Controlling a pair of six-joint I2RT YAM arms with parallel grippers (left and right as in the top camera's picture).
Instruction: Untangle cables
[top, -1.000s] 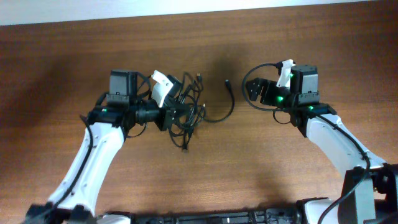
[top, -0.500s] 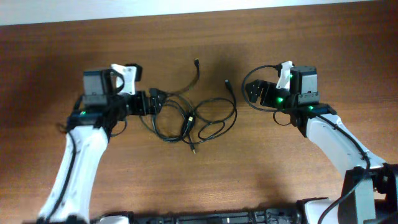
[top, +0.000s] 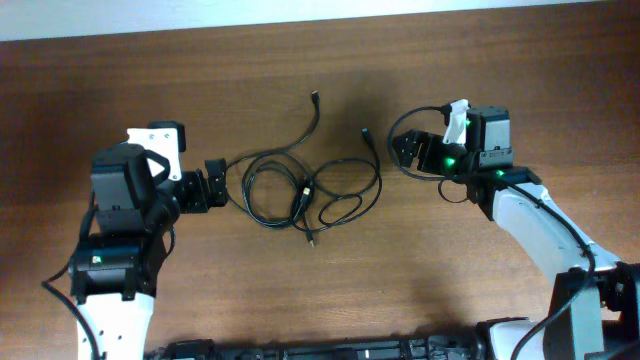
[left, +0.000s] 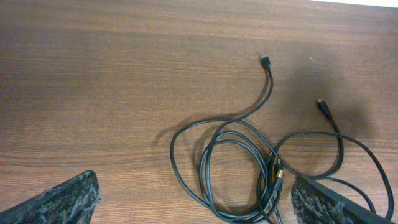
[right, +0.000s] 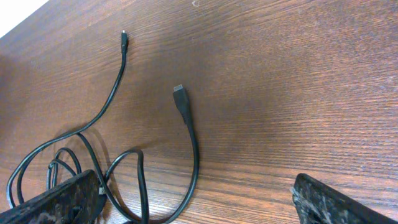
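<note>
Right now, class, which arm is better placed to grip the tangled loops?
Right, probably. The left gripper, open, is held high, back from the loops, facing them. The right gripper, also open, is lower and closer to them, nearer a free plug.

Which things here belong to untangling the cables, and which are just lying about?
Belong to the job:
cables
left gripper, open
right gripper, open

Not part of it:
wooden table
right arm's own thick wire

Several thin black flexible cables (top: 300, 185) lie flat on the brown wooden worktop (top: 330, 290) in loose overlapping loops, their small plug ends splayed outward, one strand curving away toward the far edge.
</note>
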